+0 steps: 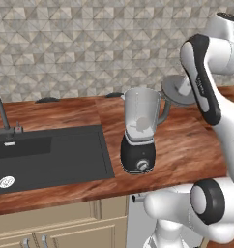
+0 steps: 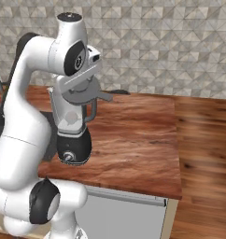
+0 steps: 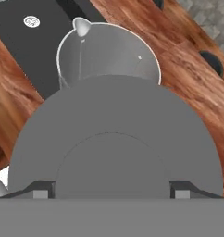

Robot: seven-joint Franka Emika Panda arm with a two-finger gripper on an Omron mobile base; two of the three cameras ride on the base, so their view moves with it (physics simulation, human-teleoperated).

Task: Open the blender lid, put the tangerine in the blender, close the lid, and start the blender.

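Note:
The blender (image 1: 138,138) stands on the wooden counter just right of the sink, its clear jar (image 3: 109,51) open at the top. I see no fruit inside the jar. The blender lid (image 1: 176,92) (image 2: 80,95) is a round grey disc that hangs tilted in the air beside the jar's rim, on the handle side. My gripper (image 3: 112,192) (image 2: 83,83) is shut on the lid's raised centre from above, and the lid (image 3: 114,134) covers part of the jar's mouth in the hand view. The tangerine is out of view.
A black sink (image 1: 46,155) with a faucet (image 1: 2,114) lies to the left of the blender. The counter ends at an edge (image 2: 176,154) on the right, with floor beyond. A tiled wall (image 1: 90,43) runs along the back. Small dark items (image 1: 47,100) sit by the wall.

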